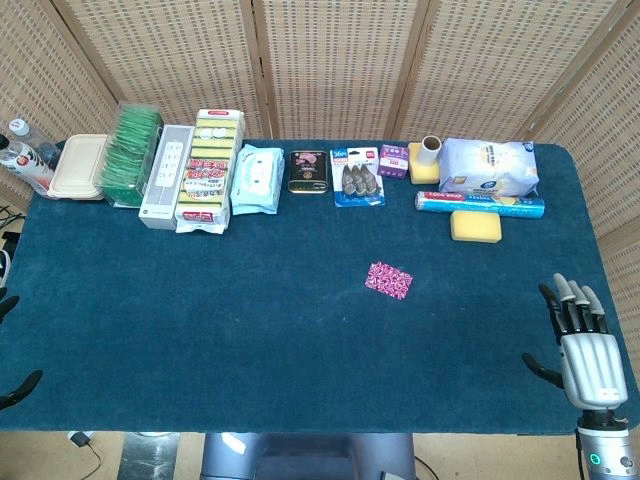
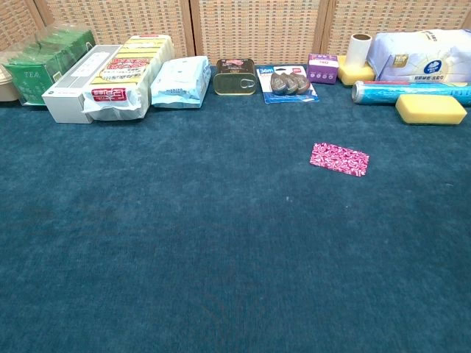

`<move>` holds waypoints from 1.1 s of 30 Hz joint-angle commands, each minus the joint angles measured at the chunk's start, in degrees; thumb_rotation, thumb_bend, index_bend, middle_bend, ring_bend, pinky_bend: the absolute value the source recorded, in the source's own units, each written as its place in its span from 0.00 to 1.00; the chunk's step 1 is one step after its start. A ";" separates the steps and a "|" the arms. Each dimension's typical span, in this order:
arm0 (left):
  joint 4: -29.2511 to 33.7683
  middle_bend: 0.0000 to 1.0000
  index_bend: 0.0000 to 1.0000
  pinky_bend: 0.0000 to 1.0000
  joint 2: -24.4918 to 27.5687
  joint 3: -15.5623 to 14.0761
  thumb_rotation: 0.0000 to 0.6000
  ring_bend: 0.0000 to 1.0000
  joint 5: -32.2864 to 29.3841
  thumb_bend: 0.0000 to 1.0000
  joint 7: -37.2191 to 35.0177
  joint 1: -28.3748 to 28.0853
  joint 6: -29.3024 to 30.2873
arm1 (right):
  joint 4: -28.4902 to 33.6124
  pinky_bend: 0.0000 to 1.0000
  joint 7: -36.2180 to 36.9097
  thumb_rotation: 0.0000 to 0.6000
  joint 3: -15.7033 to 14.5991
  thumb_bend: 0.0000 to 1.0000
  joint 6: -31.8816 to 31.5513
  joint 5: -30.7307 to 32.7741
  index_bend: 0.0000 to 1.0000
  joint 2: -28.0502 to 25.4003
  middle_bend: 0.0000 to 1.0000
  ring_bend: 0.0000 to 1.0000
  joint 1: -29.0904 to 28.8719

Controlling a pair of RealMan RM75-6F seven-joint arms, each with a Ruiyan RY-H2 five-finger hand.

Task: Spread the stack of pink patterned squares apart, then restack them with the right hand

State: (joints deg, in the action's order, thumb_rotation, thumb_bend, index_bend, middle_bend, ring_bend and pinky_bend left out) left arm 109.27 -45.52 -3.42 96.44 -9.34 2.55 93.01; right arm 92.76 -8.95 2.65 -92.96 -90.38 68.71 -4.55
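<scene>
Pink squares: your stack of pink patterned squares (image 1: 388,281) (image 2: 338,159) lies flat on the dark blue tabletop (image 1: 230,330) (image 2: 184,250), right of centre, slightly skewed, and nothing touches it.
Right hand: your right hand (image 1: 584,345) sits at the tabletop's near right edge, well apart from the stack; its fingers (image 1: 573,300) are straight and spread, holding nothing. The chest view does not show it.
Left hand: you only see dark fingertips of your left hand (image 1: 14,350) at the left border of the head view; they appear apart with nothing between them.
Nearest neighbours: beyond the stack, a yellow sponge (image 1: 475,227) (image 2: 430,109) lies just in front of a blue roll of wrap (image 1: 480,204) (image 2: 408,90).
Back row, right: a white wipes pack (image 1: 488,167) (image 2: 423,55), a small paper roll (image 1: 430,151) (image 2: 360,50), a purple box (image 1: 393,160) (image 2: 322,68).
Back row, middle: a blue clip card (image 1: 358,177) (image 2: 288,83), a tin can (image 1: 308,171) (image 2: 235,77), a pale blue tissue pack (image 1: 257,180) (image 2: 176,82).
Back row, left: a packet of yellow sponges (image 1: 210,170) (image 2: 125,73), a white power strip box (image 1: 166,175) (image 2: 73,92), green tea boxes (image 1: 130,155) (image 2: 40,70), a beige lunch box (image 1: 78,168).
</scene>
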 commanded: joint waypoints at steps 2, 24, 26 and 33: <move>0.08 0.00 0.00 0.06 0.04 0.13 1.00 0.00 -0.34 0.23 0.02 -0.04 -0.05 | 0.45 0.00 -0.55 1.00 -0.27 0.00 1.66 0.41 0.00 -0.21 0.00 0.00 -0.33; 2.59 0.00 0.00 0.06 0.23 2.03 1.00 0.00 -5.95 0.23 2.78 -2.23 -4.12 | 13.25 0.00 0.13 1.00 3.67 0.02 41.36 8.07 0.07 -1.52 0.06 0.00 -24.33; 2.80 0.00 0.00 0.06 0.26 2.21 1.00 0.00 -6.78 0.23 3.04 -2.66 -5.07 | 12.79 0.00 -1.72 1.00 5.06 0.02 43.67 11.11 0.07 0.43 0.06 0.00 -26.73; 2.99 0.00 0.00 0.06 0.49 2.89 1.00 0.00 -9.16 0.23 3.00 -3.75 -7.22 | 10.24 0.00 -8.70 0.99 7.18 0.02 49.40 23.49 0.07 6.29 0.11 0.02 -33.54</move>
State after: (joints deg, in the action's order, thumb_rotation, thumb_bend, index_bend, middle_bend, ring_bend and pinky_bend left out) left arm 112.24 -45.06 -0.60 87.37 -6.30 -1.12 85.87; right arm 103.91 -14.77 8.41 -46.07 -71.24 72.34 -35.01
